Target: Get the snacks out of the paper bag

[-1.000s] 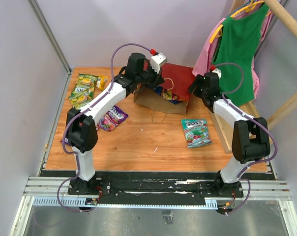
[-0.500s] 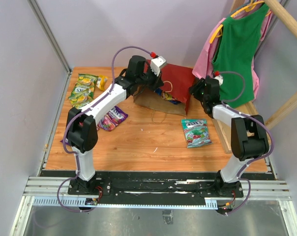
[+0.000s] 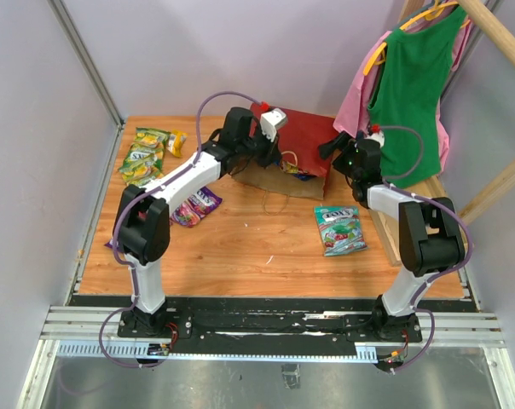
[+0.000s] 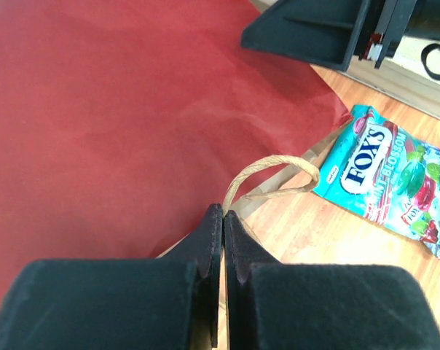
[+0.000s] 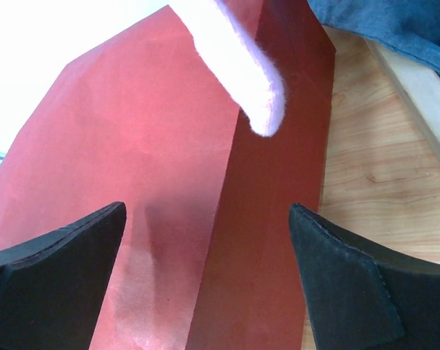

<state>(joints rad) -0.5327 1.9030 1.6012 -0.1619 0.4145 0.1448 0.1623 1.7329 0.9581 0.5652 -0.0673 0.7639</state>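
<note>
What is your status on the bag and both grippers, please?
Left gripper shut on bag rim by handle. Right gripper open, astride bag corner. Snacks visible in its mouth. Nothing seen blocking.

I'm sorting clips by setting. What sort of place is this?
Likely a robot test cell, not a home: a wooden tabletop boxed in by plain pale panels, a metal rail at its near edge, and a green top on a hanger.

Right of the left gripper [image 4: 224, 213], the teal packet [image 4: 384, 179] is cut off; the inside of the bag [image 4: 96, 109] is mostly hidden.
</note>
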